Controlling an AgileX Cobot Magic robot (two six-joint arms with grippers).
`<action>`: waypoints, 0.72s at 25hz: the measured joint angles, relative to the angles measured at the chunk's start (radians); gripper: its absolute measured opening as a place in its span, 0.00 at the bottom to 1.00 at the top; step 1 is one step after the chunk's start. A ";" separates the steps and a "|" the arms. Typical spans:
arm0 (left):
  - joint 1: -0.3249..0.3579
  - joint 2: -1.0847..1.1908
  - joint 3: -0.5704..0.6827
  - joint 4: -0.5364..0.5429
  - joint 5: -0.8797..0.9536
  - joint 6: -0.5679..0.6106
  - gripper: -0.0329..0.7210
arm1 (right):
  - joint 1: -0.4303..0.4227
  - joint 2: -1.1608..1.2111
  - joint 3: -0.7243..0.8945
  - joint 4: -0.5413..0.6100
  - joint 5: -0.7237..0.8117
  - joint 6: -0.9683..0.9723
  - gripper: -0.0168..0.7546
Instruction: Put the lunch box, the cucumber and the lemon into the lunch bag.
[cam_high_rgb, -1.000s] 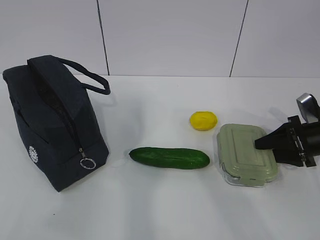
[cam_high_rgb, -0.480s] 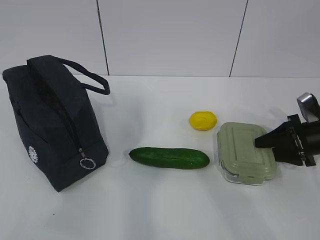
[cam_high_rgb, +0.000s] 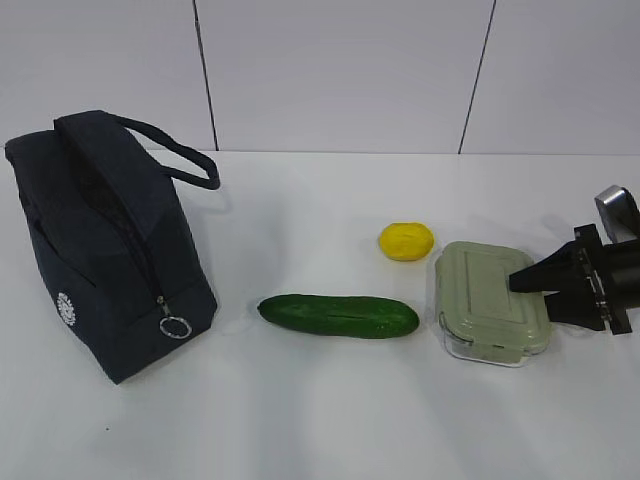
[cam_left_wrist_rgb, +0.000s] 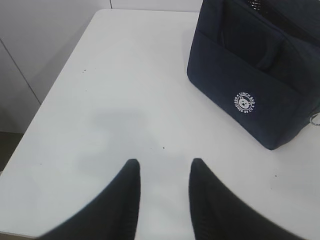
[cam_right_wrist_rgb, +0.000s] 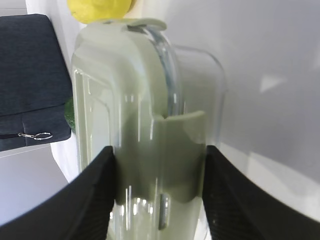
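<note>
One lunch bag (cam_high_rgb: 105, 245) is set at the worktop's (cam_high_rgb: 330, 420) left. One lunch box (cam_high_rgb: 492, 303) is pinched by the right claw (cam_right_wrist_rgb: 157, 200) — beside one cucumber (cam_high_rgb: 338, 316), one lemon (cam_high_rgb: 406, 240). The left claw (cam_left_wrist_rgb: 164, 172) is held spread, empty.

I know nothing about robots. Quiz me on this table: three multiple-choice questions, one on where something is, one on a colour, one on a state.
1. Where is the lemon?
A. behind the cucumber and box
B. inside the bag
C. on the box lid

2. What colour is the box lid?
A. red
B. pale green
C. black

3. What is the right gripper doing?
A. holding the lemon
B. hanging over bare table
C. gripping the box, a finger on each side

Answers: 1 A, it lies on the table farther back; 2 B, both views show pale green; 3 C, the right wrist view shows the fingers against the box's sides.
</note>
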 joint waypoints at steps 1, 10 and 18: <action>0.000 0.000 0.000 0.000 0.000 0.000 0.36 | 0.000 0.000 0.000 0.000 0.000 0.000 0.54; 0.000 0.000 0.000 0.000 0.000 0.000 0.36 | 0.000 0.000 0.000 -0.004 0.000 0.006 0.54; 0.000 0.000 0.000 0.000 0.000 0.000 0.36 | 0.000 -0.039 -0.001 -0.054 -0.021 0.006 0.54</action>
